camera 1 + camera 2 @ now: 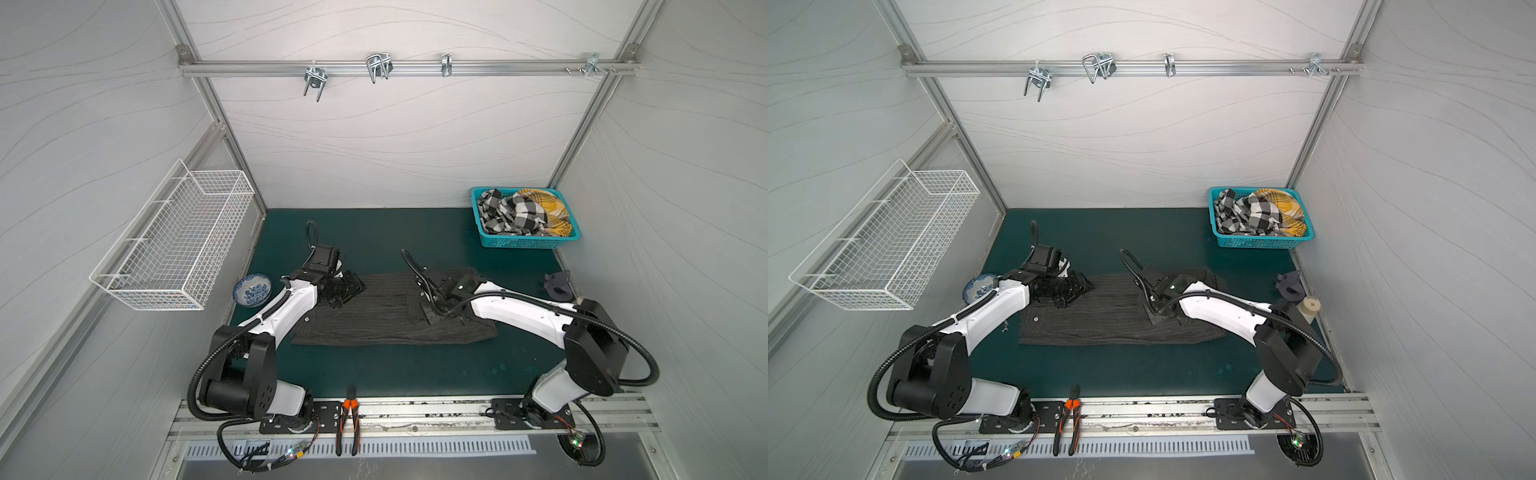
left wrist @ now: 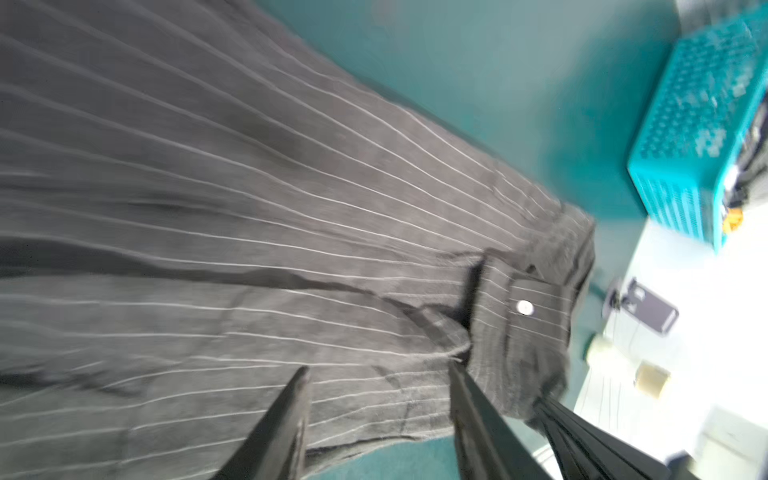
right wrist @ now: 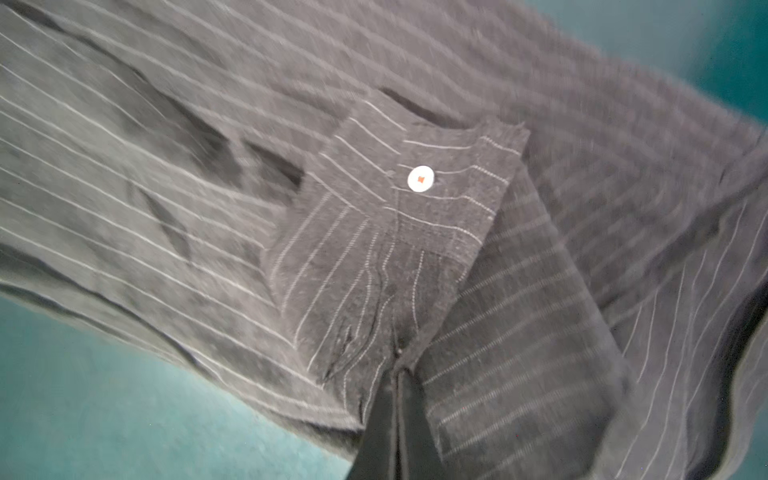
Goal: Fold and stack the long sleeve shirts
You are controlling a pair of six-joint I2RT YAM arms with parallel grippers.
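One long sleeve shirt [image 1: 374, 324], dark charcoal with thin pale stripes, lies flattened on the green mat in both top views. My left gripper [image 2: 380, 370] hovers over its far left part [image 1: 1073, 291]. Its jaws are open, with creased cloth lying beneath them. My right gripper [image 3: 398, 372] is over the shirt's right part [image 1: 432, 318], and it is shut with sleeve cloth puckering at its tips. The buttoned cuff [image 3: 420, 178] lies just beyond those tips. In the left wrist view the same cuff button [image 2: 524, 307] appears at the shirt's far end.
A teal basket [image 1: 490, 241] with checked clothes stands at the back right. A blue-white bowl [image 1: 252, 289] sits left of the left arm. A dark object [image 1: 557, 284] and a cream spool [image 1: 1308, 307] lie at the right edge. Pliers [image 1: 348, 419] rest on the front rail.
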